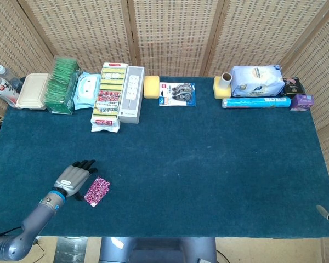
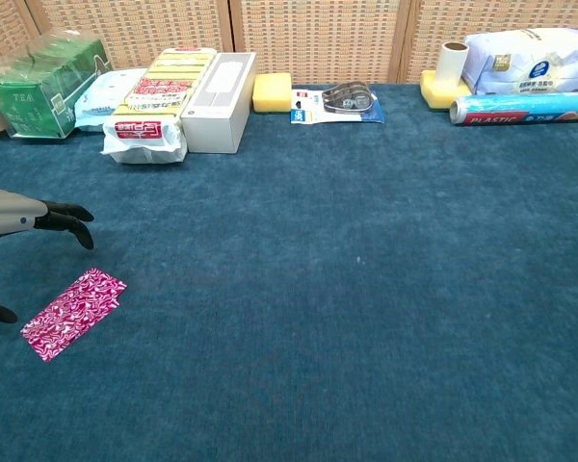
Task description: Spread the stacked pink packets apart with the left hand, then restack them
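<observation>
The pink patterned packets [image 1: 96, 190] [image 2: 73, 312] lie flat on the blue cloth near the front left, stacked with edges slightly offset. My left hand [image 1: 73, 177] [image 2: 19, 223] hovers just to their left, fingers spread and holding nothing, clear of the packets. In the chest view its thumb tip hangs low at the frame's left edge, beside the packets' near end. Only a fingertip of my right hand shows, at the head view's right edge.
Along the back edge stand a green tea box [image 1: 61, 85], wipes pack [image 1: 86, 90], sponge pack [image 1: 109, 96], white box [image 1: 131, 93], yellow sponge [image 1: 151, 86], tape pack [image 1: 177, 93], tissue bag [image 1: 256, 80] and blue wrap roll [image 1: 256, 102].
</observation>
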